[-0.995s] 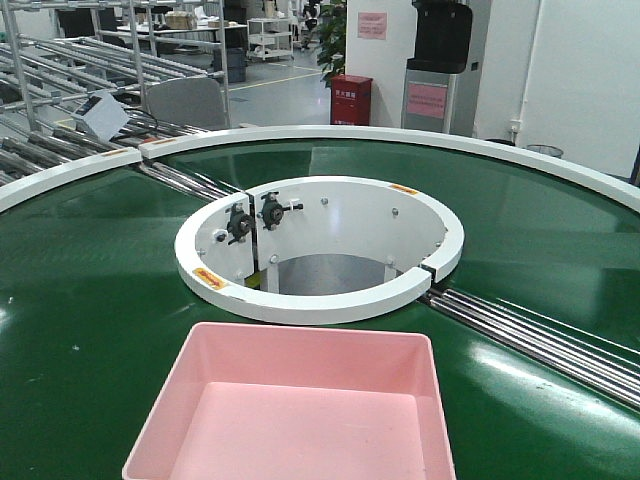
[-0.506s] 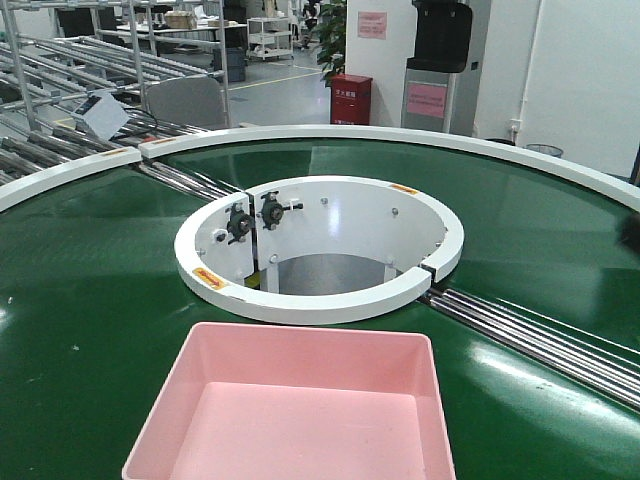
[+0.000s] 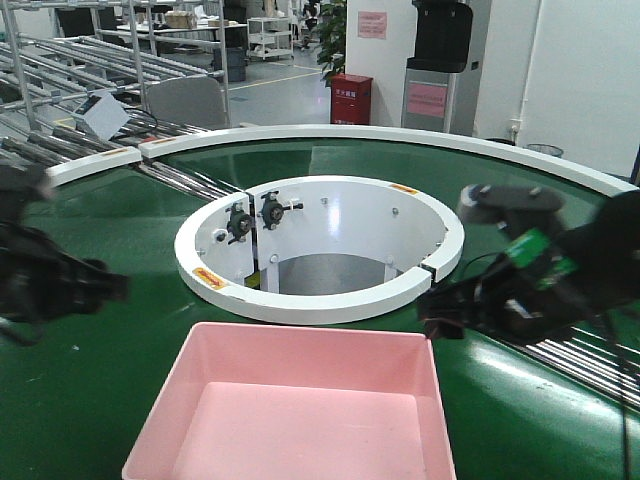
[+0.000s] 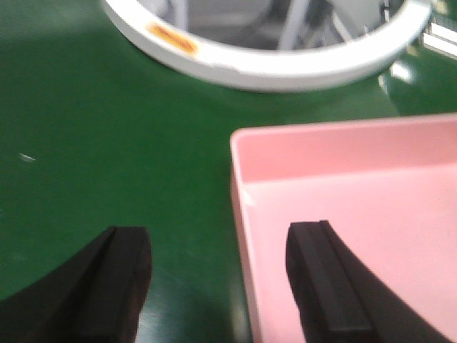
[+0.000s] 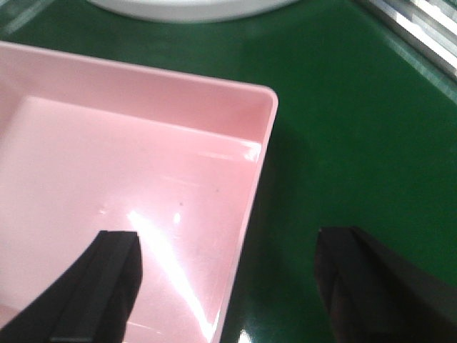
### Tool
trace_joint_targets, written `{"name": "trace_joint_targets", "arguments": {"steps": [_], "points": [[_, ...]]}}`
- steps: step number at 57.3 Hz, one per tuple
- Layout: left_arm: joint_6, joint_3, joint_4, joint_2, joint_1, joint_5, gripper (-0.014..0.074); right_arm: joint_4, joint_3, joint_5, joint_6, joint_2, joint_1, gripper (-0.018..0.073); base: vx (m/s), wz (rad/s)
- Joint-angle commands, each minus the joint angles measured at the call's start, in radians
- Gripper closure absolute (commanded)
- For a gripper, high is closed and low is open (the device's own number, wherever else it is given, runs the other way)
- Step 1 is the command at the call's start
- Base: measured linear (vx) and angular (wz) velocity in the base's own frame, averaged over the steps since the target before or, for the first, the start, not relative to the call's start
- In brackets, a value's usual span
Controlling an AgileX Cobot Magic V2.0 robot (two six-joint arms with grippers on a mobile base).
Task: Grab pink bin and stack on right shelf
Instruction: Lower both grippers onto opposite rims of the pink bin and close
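The pink bin (image 3: 300, 415) sits empty on the green belt at the near edge. My left gripper (image 3: 105, 285), blurred, hangs left of the bin's far-left corner. In the left wrist view the left gripper (image 4: 218, 239) is open and straddles the left wall of the pink bin (image 4: 357, 193), one finger over the belt and one over the bin's inside. My right gripper (image 3: 440, 320) is by the far-right corner. The right gripper (image 5: 228, 239) is open across the right wall of the pink bin (image 5: 128, 157). Neither touches it. The right shelf is out of view.
The green conveyor belt (image 3: 110, 400) circles a white inner ring (image 3: 330, 305) with an open well. Steel rollers (image 3: 560, 350) cross the belt at the right, under my right arm. Roller racks (image 3: 60, 60) stand at the back left.
Both arms have come into the front view from the sides and now flank the bin's far corners. The bin has not moved.
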Motion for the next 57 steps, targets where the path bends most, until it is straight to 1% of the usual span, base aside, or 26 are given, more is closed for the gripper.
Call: {"name": "trace_joint_targets", "arguments": {"steps": [1,10,21,25,29,31,34,38,40,43,44,50,57], "points": [[0.061,-0.092,-0.089,0.080,-0.018,-0.004,0.0064,-0.004,-0.066,-0.029,0.004,0.049,0.000,0.0025,0.00,0.00],[0.069,-0.147,-0.104,0.246,-0.021,0.020,0.0064,0.025,-0.069,-0.041,0.004,0.162,0.000,0.0025,0.00,0.00],[0.069,-0.147,-0.138,0.363,-0.032,0.018,0.0066,0.032,-0.069,-0.043,0.004,0.261,0.000,0.0029,0.00,0.00],[0.069,-0.147,-0.143,0.389,-0.041,0.019,0.0089,0.041,-0.069,-0.043,0.004,0.286,0.000,0.0051,0.00,0.00],[0.069,-0.147,-0.143,0.401,-0.053,0.022,0.0149,0.041,-0.069,-0.045,0.004,0.301,0.000,0.0115,0.00,0.00],[0.069,-0.147,-0.141,0.406,-0.058,0.024,0.0198,0.041,-0.069,-0.044,0.004,0.305,0.000,0.0165,0.00,0.00],[0.069,-0.147,-0.139,0.406,-0.061,0.024,0.0302,0.039,-0.069,-0.042,0.004,0.305,0.000,0.0255,0.00,0.00],[0.069,-0.147,-0.139,0.404,-0.064,0.026,0.0429,0.032,-0.069,-0.042,0.004,0.302,0.000,0.0403,0.00,0.00],[0.069,-0.147,-0.139,0.400,-0.064,0.031,0.0512,0.032,-0.069,-0.042,0.004,0.297,0.000,0.0463,0.00,0.00],[0.069,-0.147,-0.137,0.392,-0.064,0.037,0.0607,0.032,-0.069,-0.042,0.004,0.288,0.000,0.0564,0.00,0.00],[0.069,-0.147,-0.137,0.385,-0.064,0.038,0.0608,0.027,-0.069,-0.042,0.004,0.283,0.000,0.0575,0.00,0.00],[0.069,-0.147,-0.134,0.340,-0.064,0.041,0.0604,0.010,-0.069,-0.042,0.004,0.239,0.000,0.0573,0.00,0.00],[0.069,-0.147,-0.136,0.246,-0.064,0.031,0.0602,-0.016,-0.069,-0.041,0.006,0.153,0.000,0.0571,0.00,0.00]]}}
